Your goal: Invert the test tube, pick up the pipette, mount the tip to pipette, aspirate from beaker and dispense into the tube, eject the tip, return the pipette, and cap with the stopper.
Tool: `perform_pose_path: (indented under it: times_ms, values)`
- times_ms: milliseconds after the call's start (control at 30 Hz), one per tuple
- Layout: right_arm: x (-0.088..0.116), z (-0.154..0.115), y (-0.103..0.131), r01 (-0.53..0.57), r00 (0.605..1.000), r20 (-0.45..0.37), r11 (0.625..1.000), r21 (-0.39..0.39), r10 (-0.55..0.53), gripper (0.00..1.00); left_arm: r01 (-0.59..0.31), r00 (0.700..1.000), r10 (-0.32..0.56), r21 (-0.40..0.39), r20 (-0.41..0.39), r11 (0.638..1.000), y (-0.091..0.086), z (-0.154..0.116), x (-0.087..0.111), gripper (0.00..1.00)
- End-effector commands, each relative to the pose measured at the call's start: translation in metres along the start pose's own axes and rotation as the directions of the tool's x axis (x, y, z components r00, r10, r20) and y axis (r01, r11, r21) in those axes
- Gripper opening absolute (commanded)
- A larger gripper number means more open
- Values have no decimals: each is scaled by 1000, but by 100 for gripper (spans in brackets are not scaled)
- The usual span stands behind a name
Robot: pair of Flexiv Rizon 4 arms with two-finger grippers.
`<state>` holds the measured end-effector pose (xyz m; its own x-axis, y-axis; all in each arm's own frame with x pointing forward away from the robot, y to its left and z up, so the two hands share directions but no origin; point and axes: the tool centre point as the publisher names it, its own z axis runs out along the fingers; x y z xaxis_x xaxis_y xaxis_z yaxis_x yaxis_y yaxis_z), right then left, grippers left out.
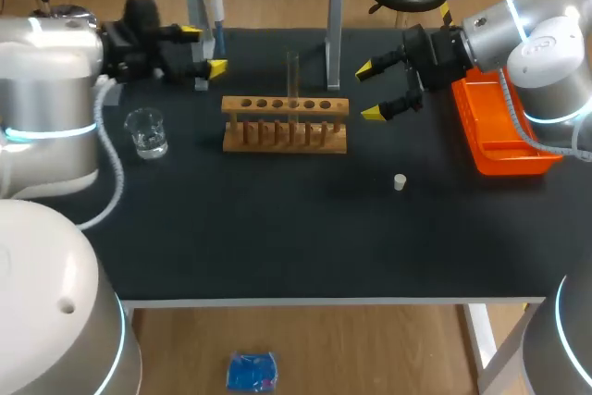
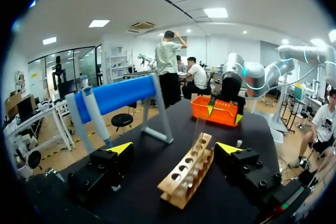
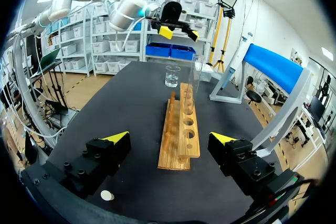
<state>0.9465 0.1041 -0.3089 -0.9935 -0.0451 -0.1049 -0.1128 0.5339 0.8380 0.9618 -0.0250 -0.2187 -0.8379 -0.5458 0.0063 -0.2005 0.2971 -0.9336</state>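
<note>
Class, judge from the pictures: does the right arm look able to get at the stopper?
Probably yes: the stopper lies alone on bare table near the open right gripper, with nothing between them.

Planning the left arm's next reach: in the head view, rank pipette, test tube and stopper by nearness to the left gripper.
From the left gripper:
1. pipette, hanging right beside it
2. test tube, upright in the rack, mid-table
3. stopper, far over on the right side
</note>
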Motion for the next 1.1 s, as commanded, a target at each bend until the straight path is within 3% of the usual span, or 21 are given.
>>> perform_pose_path:
  times_ms: [33,167,1100]
  values:
    - [0,-1,1,-1,1000,-3,1000,4,1,100,3,998,-5,21,55,1000,14,-49,3,100]
    - [0,-1,1,-1,1000,-3,1000,4,1,100,5,993,-9,34,114,999,16,-59,5,100]
    - [0,-1,1,-1,1000,-3,1000,4,1,100,5,993,-9,34,114,999,16,-59,5,100]
